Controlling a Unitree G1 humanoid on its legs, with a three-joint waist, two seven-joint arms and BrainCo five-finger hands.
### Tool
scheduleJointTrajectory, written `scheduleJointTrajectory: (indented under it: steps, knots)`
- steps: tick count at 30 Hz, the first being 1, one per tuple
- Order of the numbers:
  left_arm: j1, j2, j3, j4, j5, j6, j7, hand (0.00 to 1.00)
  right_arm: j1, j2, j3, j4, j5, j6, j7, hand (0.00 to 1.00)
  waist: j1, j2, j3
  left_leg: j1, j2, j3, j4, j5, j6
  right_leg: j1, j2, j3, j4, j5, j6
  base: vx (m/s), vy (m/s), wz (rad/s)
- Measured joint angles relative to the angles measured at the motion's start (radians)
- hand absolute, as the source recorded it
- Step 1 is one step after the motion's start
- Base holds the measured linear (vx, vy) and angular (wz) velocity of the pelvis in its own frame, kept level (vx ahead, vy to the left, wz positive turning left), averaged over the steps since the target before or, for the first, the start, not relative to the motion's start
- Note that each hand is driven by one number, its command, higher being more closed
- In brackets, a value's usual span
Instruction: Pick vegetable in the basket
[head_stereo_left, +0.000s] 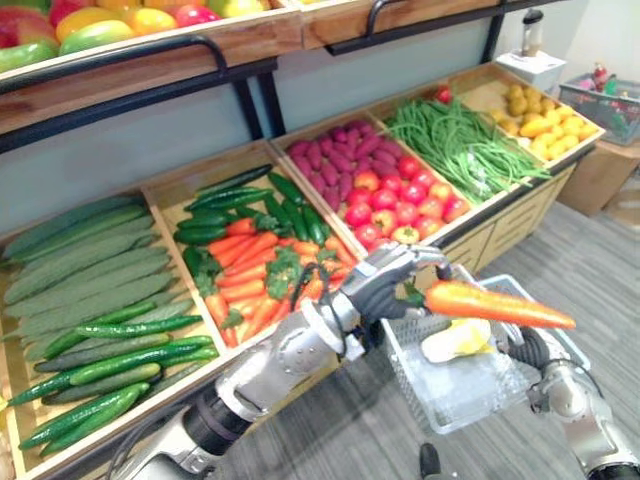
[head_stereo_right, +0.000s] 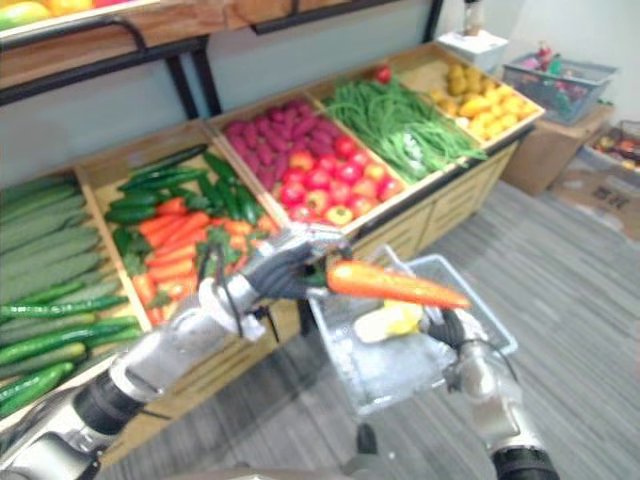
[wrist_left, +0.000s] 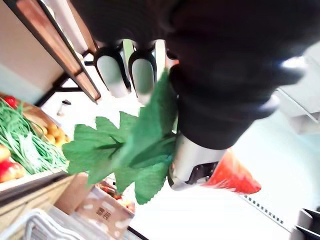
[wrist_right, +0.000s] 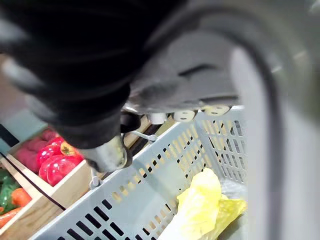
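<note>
While the left robot hand (head_stereo_left: 385, 282) clamps the leafy carrot (head_stereo_left: 495, 303), the right robot hand (wrist_right: 190, 85) seemingly grips the basket (wrist_right: 150, 192).

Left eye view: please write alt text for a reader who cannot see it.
The left hand holds an orange carrot by its leafy end above a grey basket with a yellow item inside. Behind stand wooden crates of cucumbers, carrots, tomatoes and green beans.
</note>
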Motion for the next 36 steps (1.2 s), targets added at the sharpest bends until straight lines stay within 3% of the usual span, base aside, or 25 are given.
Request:
scheduleJointTrajectory:
  steps: [6,16,23,33,36]
  knots:
    - [-0.02,-0.09,-0.102,0.086,0.025,0.011,-0.011,1.0,0.025,0.02,0.0,-0.029,0.0,0.004,0.0,1.0,-0.002,0.001,-0.019,0.001,0.001,0.023,-0.004,-0.001,-0.001,-0.018,0.002,0.02,0.007,-0.005,0.002,-0.02,-0.01,-0.13]
    - [-0.038,-0.154,-0.188,0.206,0.095,0.02,-0.037,1.0,0.094,0.05,-0.002,-0.078,-0.001,0.018,0.0,1.0,-0.002,-0.01,-0.039,0.0,0.01,0.035,-0.005,-0.002,-0.003,-0.029,0.006,0.025,0.014,-0.005,0.003,-0.01,-0.007,-0.02]
    - [-0.04,-0.206,-0.188,0.256,0.129,0.036,-0.037,1.0,0.154,0.071,-0.012,-0.137,-0.001,0.017,0.0,1.0,-0.003,-0.014,-0.057,0.001,0.012,0.039,-0.005,-0.004,-0.006,-0.031,0.009,0.028,0.013,-0.006,0.003,0.0,0.0,0.0]
    - [-0.04,-0.206,-0.172,0.28,0.206,0.04,-0.037,1.0,0.23,0.08,-0.063,-0.177,-0.001,0.015,0.002,1.0,-0.004,-0.018,-0.059,0.01,0.015,0.053,-0.006,-0.01,-0.013,-0.033,0.014,0.041,0.013,-0.008,-0.001,0.01,-0.008,-0.04]
    - [-0.04,-0.204,-0.155,0.297,0.211,0.04,-0.037,1.0,0.241,0.08,-0.093,-0.179,-0.001,0.009,0.002,1.0,-0.017,-0.02,-0.058,0.012,0.014,0.055,-0.006,-0.013,-0.017,-0.033,0.014,0.044,0.013,-0.009,-0.001,0.0,0.0,0.0]
